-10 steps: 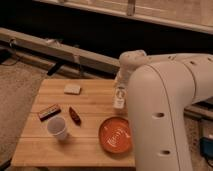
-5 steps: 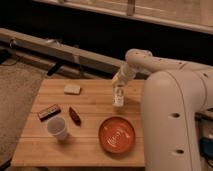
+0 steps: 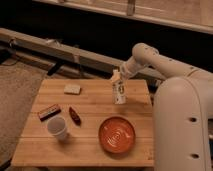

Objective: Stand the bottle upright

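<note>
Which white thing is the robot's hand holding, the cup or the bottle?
The bottle, up at the table's far edge. The hand is shut on its top. The cup stands alone near the front.

Arm rose slightly; claw [image 3: 117,80] w/ bottle [image 3: 119,93] still over table's far side.

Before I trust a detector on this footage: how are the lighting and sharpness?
Camera view: dim, warm light, soft throughout; the shut gripper on the small white plastic bottle blurs into it; the round orange plate stays distinct on the wooden table.
</note>
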Controlling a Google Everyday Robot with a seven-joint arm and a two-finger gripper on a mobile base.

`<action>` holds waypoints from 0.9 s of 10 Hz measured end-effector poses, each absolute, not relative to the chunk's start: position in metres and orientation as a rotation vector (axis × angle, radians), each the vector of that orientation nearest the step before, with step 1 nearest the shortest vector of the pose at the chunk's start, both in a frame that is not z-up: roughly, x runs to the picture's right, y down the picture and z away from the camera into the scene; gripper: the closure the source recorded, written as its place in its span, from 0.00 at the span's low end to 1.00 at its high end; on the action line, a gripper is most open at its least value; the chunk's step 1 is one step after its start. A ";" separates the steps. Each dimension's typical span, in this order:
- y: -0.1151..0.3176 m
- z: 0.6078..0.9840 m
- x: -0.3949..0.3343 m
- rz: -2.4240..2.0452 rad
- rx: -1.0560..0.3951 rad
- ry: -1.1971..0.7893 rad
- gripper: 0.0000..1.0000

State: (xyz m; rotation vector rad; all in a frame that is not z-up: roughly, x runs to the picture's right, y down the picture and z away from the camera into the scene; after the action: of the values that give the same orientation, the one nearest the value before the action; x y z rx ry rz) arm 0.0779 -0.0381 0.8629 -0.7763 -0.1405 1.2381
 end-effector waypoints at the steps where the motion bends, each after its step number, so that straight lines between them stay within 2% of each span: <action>1: -0.038 0.858 0.077 1.210 -0.805 -0.176 1.00; 7: -0.038 0.833 0.071 1.058 -1.020 -0.420 1.00; 9: -0.037 0.830 0.074 1.047 -1.042 -0.446 1.00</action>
State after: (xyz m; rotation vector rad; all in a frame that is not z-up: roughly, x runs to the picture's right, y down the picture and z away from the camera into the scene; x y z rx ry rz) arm 0.0738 -0.0369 0.8299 -1.0421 -0.4460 1.0468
